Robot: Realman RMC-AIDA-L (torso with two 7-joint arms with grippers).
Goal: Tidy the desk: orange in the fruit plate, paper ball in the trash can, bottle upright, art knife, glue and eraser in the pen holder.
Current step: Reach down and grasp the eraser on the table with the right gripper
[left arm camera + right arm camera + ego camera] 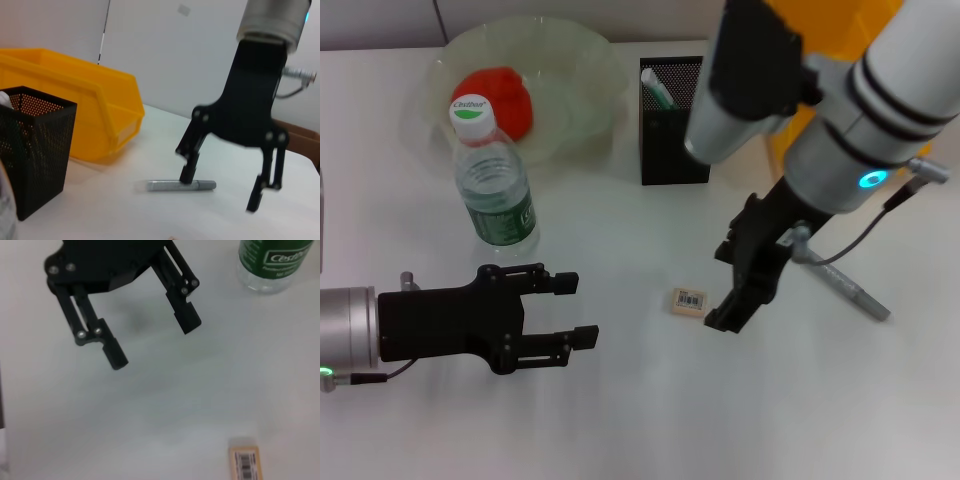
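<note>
Hovering right tool (745, 290), fingers apart, empty, beside eraser (689, 301) | left tool (565, 310) apart, empty

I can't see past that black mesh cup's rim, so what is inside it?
In the head view, the pen holder holds one white stick with a green band, leaning in a corner. Its lower part and the holder's floor are hidden by the mesh walls, so anything lying low cannot be seen.

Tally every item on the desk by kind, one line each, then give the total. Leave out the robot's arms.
Water bottle, upright: 1
Fruit plate, clear: 1
Orange, in the plate: 1
Pen holder, black mesh: 1
Glue stick, in the holder: 1
Eraser: 1
Art knife, grey: 1
Yellow bin: 1
Total: 8
</note>
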